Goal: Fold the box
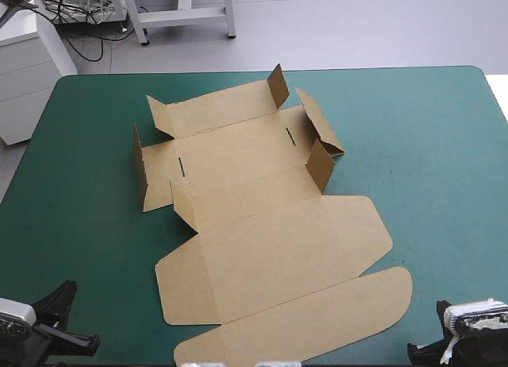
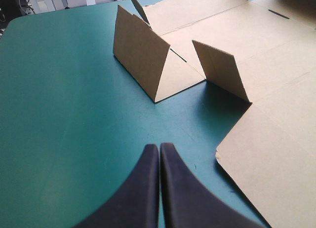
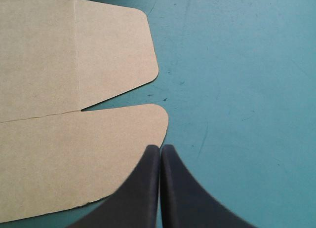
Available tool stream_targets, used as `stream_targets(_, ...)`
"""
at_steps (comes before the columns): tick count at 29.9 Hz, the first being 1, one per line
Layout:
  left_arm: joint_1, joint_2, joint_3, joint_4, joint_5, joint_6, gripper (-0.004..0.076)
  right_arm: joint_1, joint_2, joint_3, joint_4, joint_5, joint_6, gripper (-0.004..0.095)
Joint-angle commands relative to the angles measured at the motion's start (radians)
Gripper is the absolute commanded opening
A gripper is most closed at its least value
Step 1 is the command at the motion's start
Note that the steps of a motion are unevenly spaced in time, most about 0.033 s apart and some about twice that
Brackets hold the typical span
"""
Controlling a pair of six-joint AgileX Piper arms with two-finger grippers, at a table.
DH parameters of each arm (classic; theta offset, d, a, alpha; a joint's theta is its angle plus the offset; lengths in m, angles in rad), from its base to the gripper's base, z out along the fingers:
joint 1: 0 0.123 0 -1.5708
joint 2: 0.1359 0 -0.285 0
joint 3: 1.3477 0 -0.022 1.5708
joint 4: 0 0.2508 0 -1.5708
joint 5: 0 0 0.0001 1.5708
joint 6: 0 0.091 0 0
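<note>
Brown box (image 1: 262,224) spread across the middle of the teal-green cover (image 1: 429,144), mostly flat, only partly raised. On the box's far half, several pieces standing: left wall (image 1: 140,170) upright along the box's left edge, a small tab (image 1: 278,86) upright at the far right corner, another tab (image 1: 320,164) upright on the right side of the base, and a right-hand flap (image 1: 319,122) tilted outward beside it. Two short dark slots (image 1: 182,167) cut into the base panel between those walls. On the box's near half, everything flat: broad lid panel (image 1: 270,252) with rounded side flaps, then the long rounded tuck flap (image 1: 317,311) as the box's nearest edge. Left gripper (image 2: 159,149) closed to a single pointed arch, gripping nothing, over bare cover just beside the box's near-left edge and aimed toward the upright left wall. Right gripper (image 3: 160,148) likewise closed on itself, its tip right at the rounded right end of the tuck flap; held in the air, not touching the board. In the high view, both grippers low at the box's near side, one off its left corner, one off its right.
</note>
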Motion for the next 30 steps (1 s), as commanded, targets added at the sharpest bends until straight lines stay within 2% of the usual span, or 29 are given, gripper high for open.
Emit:
stream_targets(1, -0.004, -0.008, -0.024, 0.008, -0.075, -0.01, -0.001, 0.0, 0.017, -0.023, 0.009, -0.059, -0.004, -0.0015)
stream_targets(30, -0.004, -0.008, -0.024, 0.027, -0.073, -0.01, -0.001, 0.0, 0.017, -0.017, 0.012, -0.069, -0.006, -0.0008)
